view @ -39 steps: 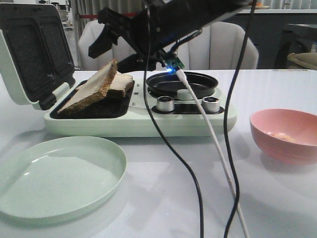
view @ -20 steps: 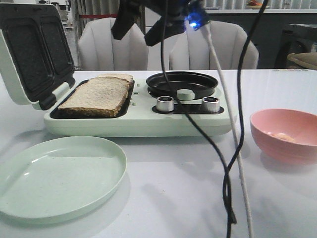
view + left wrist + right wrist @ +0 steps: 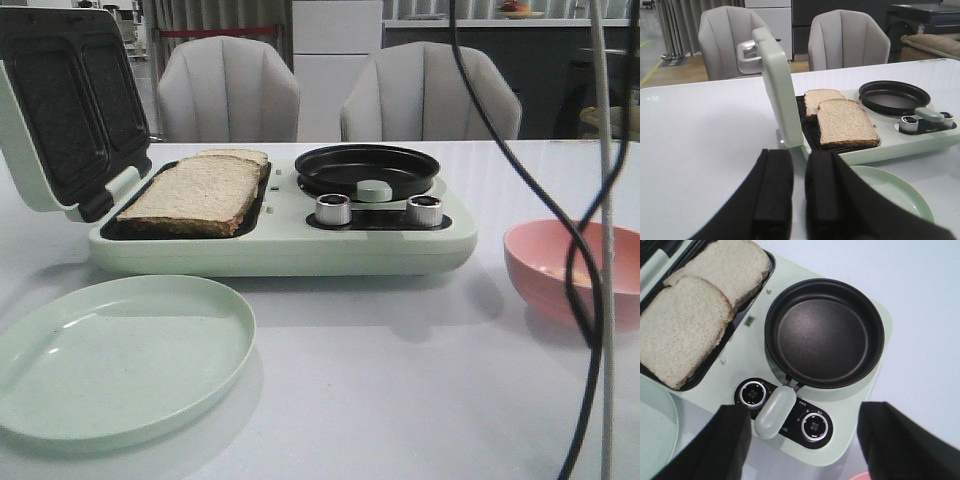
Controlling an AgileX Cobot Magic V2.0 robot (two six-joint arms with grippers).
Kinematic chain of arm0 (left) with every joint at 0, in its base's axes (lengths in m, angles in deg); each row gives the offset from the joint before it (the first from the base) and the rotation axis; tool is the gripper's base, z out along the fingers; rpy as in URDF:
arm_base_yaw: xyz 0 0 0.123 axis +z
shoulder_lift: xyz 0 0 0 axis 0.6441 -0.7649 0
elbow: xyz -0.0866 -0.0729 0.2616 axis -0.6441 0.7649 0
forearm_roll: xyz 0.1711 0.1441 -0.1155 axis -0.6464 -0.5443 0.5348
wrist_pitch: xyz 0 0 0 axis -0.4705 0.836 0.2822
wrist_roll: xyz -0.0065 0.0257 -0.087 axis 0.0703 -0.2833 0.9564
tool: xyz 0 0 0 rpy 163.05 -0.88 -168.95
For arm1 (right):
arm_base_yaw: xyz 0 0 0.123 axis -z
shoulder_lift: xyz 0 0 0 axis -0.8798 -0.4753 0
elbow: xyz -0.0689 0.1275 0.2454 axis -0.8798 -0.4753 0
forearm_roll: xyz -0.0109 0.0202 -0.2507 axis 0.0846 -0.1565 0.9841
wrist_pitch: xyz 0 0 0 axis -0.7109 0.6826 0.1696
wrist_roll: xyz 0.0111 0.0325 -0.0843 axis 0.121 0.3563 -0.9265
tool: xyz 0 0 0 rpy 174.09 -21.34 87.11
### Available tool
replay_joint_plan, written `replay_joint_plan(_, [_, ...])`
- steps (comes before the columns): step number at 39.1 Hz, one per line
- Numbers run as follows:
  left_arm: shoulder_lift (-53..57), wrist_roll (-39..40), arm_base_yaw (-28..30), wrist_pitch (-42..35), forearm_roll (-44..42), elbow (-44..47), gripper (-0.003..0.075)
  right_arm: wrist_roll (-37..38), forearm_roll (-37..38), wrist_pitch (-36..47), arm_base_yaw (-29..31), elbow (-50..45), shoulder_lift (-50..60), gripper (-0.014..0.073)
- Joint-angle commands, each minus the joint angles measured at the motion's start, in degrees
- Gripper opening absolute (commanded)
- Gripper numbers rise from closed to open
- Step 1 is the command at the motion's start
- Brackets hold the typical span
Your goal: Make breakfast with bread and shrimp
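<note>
Two slices of bread lie flat and overlapping on the dark grill plate of a pale green breakfast maker (image 3: 280, 250): a near slice (image 3: 195, 192) and a far slice (image 3: 238, 157). They also show in the left wrist view (image 3: 847, 122) and the right wrist view (image 3: 677, 330). My right gripper (image 3: 805, 450) is open and empty, high above the maker's knobs (image 3: 815, 426). My left gripper (image 3: 799, 190) is shut and empty, high over the table beside the open lid (image 3: 777, 90). Neither gripper shows in the front view. The shrimp cannot be made out.
A black round pan (image 3: 367, 165) sits on the maker's right half. A pink bowl (image 3: 545, 265) stands at the right, partly behind hanging cables (image 3: 585, 300). A pale green plate (image 3: 120, 355) lies at the front left. Two chairs stand behind the table.
The right arm has let go of the near bread slice and risen out of the front view. The slice, tilted up a second ago, now lies flat on the grill.
</note>
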Motion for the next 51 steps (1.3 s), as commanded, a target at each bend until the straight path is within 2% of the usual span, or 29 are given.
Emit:
replay_joint_plan(1, [0.86,0.43,-0.27,-4.72,-1.00,-1.49,0.0185,0.31,-0.77,7.72,0.15,-3.46,7.13,0.0549])
replay_joint_plan(17, [0.76,0.43,-0.27,-4.72,-0.90,-1.49,0.0185,0.31,-3.06,28.30,0.15,-38.63,30.36,0.0549])
replay_joint_plan(32, [0.76,0.43,-0.27,-5.12,-0.90,-0.96,0.0185,0.31,-3.63,41.39,0.15,-63.29,55.23,0.0549])
replay_joint_plan(43, [0.76,0.43,-0.27,-7.07,-1.12,0.86,0.0185,0.31,-6.73,43.03,0.15,-74.50,72.68,0.0549])
replay_joint_plan(51, [0.76,0.14,-0.27,-7.07,-1.57,0.86,0.0186,0.31,-6.73,40.90,0.15,-76.41,74.56,0.0549])
